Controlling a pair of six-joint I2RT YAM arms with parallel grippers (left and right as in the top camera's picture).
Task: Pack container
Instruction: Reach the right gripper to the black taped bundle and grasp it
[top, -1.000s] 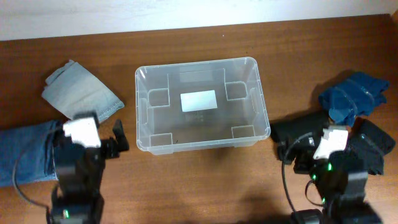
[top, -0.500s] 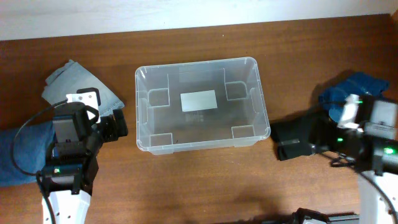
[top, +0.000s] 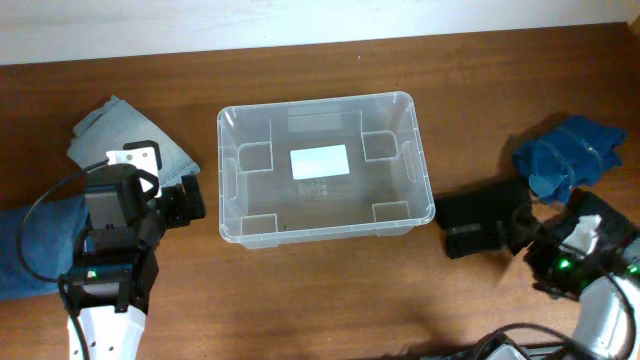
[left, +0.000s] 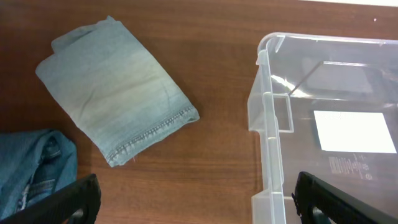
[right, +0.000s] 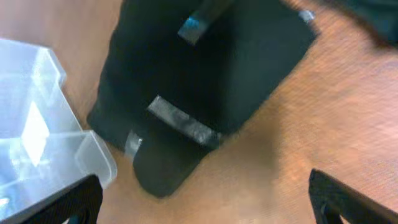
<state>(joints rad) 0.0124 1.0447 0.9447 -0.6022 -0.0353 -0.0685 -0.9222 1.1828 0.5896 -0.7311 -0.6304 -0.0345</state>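
Left tool (left: 196, 194), right tool (right: 202, 186) both spread wide, empty; container (top: 320, 200) mouth up, long axis left-right.

Dark reddish-brown wooden worktop (top: 330, 290) with visible grain filling most of the overhead view, plain white wall (top: 200, 22) along its far edge, soft even light, faint shadows

1. My left arm (top: 118, 235) is black, with a white cap (top: 135, 156) at 12 o'clock, a green light (top: 92, 273) and a black cable (top: 38, 225) at 9 o'clock.
2. My right arm (top: 548, 262): black, white cover (top: 586, 230), green lamp (top: 563, 265).
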